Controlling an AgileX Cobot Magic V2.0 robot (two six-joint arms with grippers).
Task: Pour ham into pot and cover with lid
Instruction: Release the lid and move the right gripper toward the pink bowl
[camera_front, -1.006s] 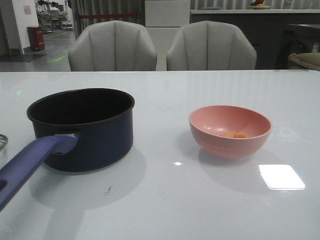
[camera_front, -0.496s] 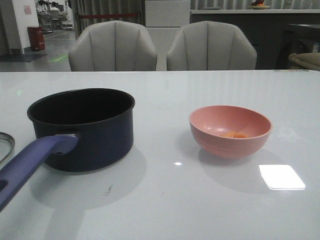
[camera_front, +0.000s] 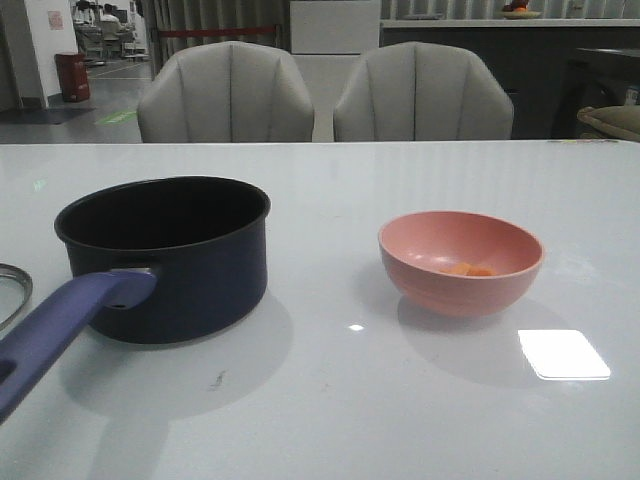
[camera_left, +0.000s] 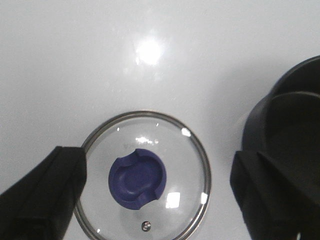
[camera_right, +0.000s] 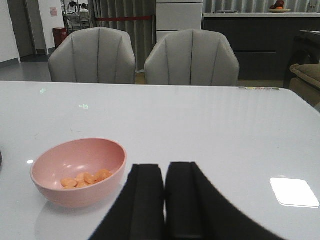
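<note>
The dark navy pot (camera_front: 165, 255) stands at the table's left, its blue-purple handle (camera_front: 60, 325) pointing to the near left. The pink bowl (camera_front: 460, 262) at the right holds a few orange chunks of ham (camera_front: 468, 269). The glass lid (camera_left: 177, 160) with its blue knob (camera_left: 137, 176) lies flat on the table beside the pot (camera_left: 295, 115). My left gripper (camera_left: 157, 156) hangs open above the lid, one finger to each side of it. The right gripper (camera_right: 165, 197) is partly open and empty, just right of the bowl (camera_right: 80, 172) and ham (camera_right: 85, 178). Neither gripper shows in the front view.
Two grey chairs (camera_front: 225, 95) stand behind the far edge of the white table (camera_front: 330, 400). Only a sliver of the lid's rim (camera_front: 10, 290) shows at the front view's left edge. A bright light patch (camera_front: 563, 353) glares on the table at the near right.
More of the lid's rim shows at the left edge of the front view than a second ago. Pot, bowl and ham have stayed put.
</note>
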